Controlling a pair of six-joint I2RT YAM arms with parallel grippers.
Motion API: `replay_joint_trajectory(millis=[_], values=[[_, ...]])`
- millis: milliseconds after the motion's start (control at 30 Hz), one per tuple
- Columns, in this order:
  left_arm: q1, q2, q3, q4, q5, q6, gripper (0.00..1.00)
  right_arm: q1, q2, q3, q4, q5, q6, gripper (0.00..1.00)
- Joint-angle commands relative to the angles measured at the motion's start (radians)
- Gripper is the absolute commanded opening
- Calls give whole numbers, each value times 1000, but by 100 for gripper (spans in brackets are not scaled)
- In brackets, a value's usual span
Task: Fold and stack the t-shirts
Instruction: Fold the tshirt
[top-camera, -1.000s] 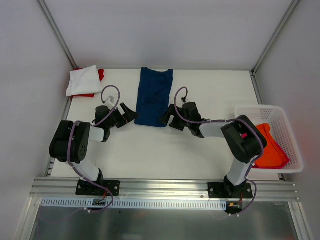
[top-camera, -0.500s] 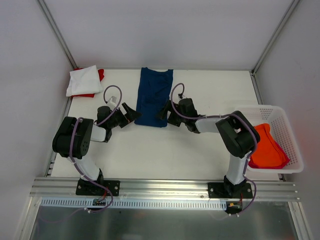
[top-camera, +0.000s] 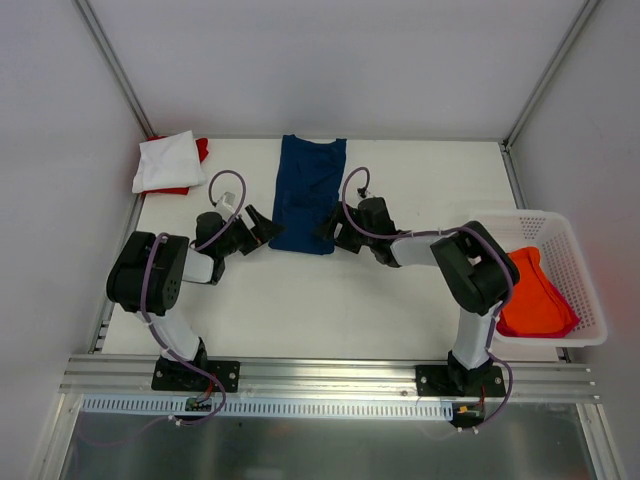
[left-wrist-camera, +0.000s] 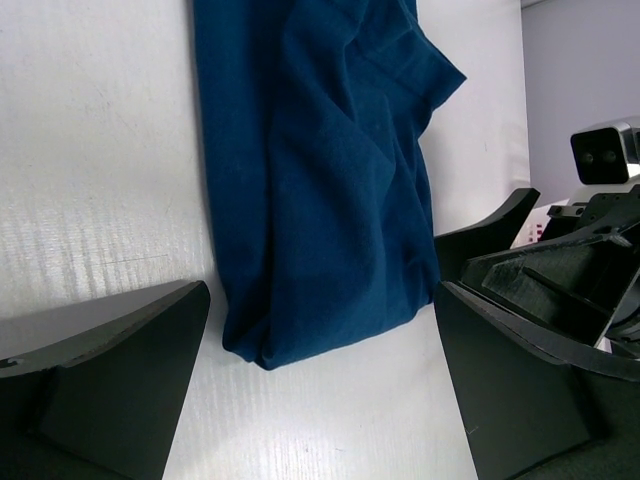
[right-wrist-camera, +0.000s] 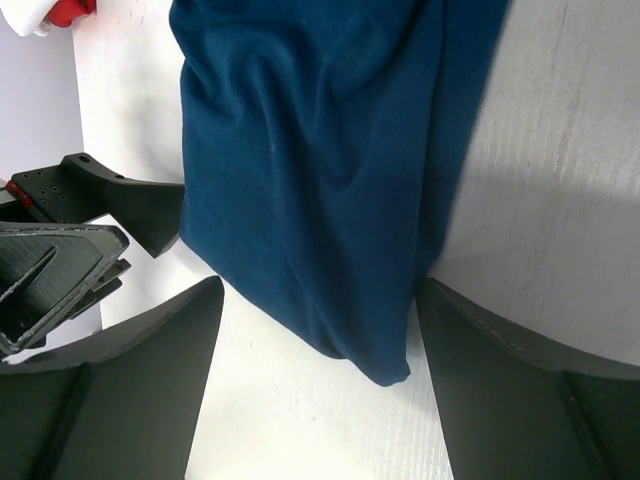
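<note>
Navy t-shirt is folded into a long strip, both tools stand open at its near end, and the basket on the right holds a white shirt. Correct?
No: the basket holds an orange shirt, as the top external view shows; the white shirt lies at the far left corner. The navy t-shirt is a long strip, with left tool and right tool open at its near end.

Left fingers (left-wrist-camera: 100, 380), right fingers (right-wrist-camera: 130, 390) (both spread)
</note>
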Motion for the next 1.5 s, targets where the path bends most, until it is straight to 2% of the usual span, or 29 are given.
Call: replay_joint_trajectory(millis=[0,200,300,367,400,467,533,567,600,700,733,767,1000,1133,1333,1467], values=[[-19,36,-3,-39,-8,-8,99,-1,36,-20,-29,5,3,82],[-25,55,-4,-18,3,-22,99,-1,53,-20,-10,0,17,75],[-23,62,-3,-13,1,-25,98,-1,58,-23,-1,-4,20,69],[-25,67,-4,-10,3,-26,96,-1,64,-21,5,-12,20,57],[-27,73,-1,-10,4,-31,93,-1,71,-20,6,-21,20,43],[-25,78,0,-1,6,-34,90,-1,78,-18,13,-26,24,31],[-25,90,0,13,12,-38,78,-2,85,-17,13,-29,27,15],[-27,93,0,16,20,-40,72,-1,87,-18,13,-29,27,12],[-25,102,4,18,23,-45,54,-1,91,-18,13,-31,27,6],[-27,116,13,14,34,-49,24,-1,93,-20,13,-31,30,4],[-27,116,14,13,34,-51,5,-2,93,-21,13,-31,30,4],[-27,118,16,5,31,-54,0,-1,92,-23,13,-31,30,4],[-37,98,27,-51,20,-46,0,-2,72,-49,16,-34,29,0],[-56,46,-18,-53,24,-68,0,2,23,-104,32,-34,32,0],[-169,-170,-105,-130,-60,-66,0,50,-163,-234,2,5,14,0],[-272,-336,-153,-231,-138,-55,0,91,-333,-314,-113,60,-5,0]])
